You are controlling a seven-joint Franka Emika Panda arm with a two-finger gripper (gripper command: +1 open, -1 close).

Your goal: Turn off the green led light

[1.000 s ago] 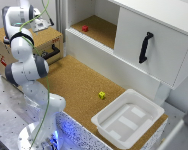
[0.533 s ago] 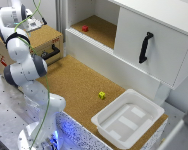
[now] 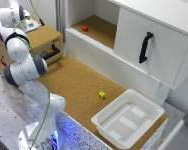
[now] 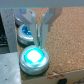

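Glowing on the cork surface (image 4: pixel 65 30), the green led light (image 4: pixel 33 55) sits beneath the empty, parted end effector (image 4: pixel 41 27).

Green led light (image 4: pixel 33 55): glowing pale green-cyan top, pale silvery rim. Neighbouring button (image 4: pixel 26 34): blue top, same pale rim. Work surface (image 3: pixel 79 85): speckled tan cork. Small cube (image 3: pixel 102 95): yellow. Small block (image 3: pixel 85 28) in the far compartment: red. Tray (image 3: pixel 106 127): white. Cabinet door (image 3: pixel 164 55): white, with black handle (image 3: pixel 144 47).

One robot arm (image 3: pixel 25 70); three round push-button lamps, one glowing green (image 4: pixel 33 56); one white tray (image 3: pixel 130 118); one yellow cube (image 3: pixel 102 95); one red block (image 3: pixel 85 28).
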